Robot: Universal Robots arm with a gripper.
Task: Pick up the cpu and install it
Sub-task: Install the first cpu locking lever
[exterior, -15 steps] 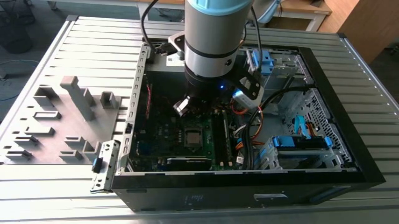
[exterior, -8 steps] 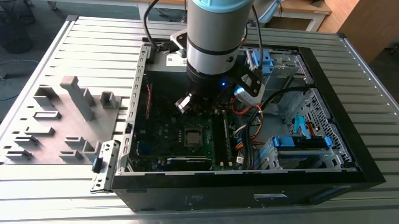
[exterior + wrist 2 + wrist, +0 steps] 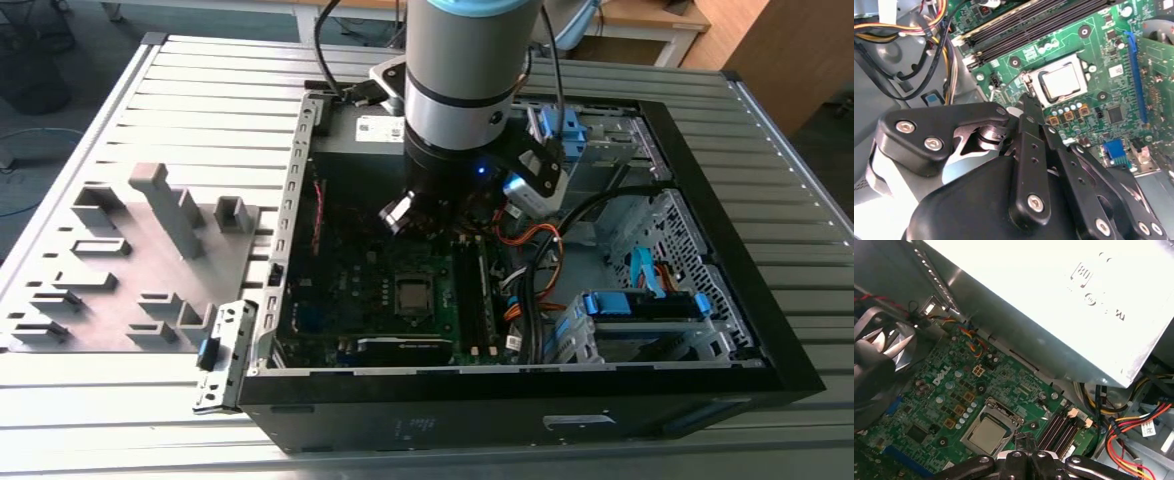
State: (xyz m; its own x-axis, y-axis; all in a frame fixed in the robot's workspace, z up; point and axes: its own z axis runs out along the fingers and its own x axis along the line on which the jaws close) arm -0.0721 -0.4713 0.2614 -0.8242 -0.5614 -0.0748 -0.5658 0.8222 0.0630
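cpu [image 3: 988, 434] in socket [image 3: 1004, 411] on green motherboard [image 3: 949, 385]

single arm [image 3: 461, 70] stands near vertical, silver-and-black wrist [image 3: 457, 160] pointing straight down. gripper [image 3: 1028, 104] hangs directly beneath the wrist, aimed downward. in both wrist views the black fingers [image 3: 1020, 441] meet at their tips, jaws drawn together, linkage bars [image 3: 1030, 165] angled inward toward the centre line.

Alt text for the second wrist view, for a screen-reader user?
A small pale silvery square cpu sits inside a silver metal socket frame on a green motherboard. The black gripper hangs in the foreground, close to the frame's corner. Long black memory slots and yellow, orange and black cables lie beyond.
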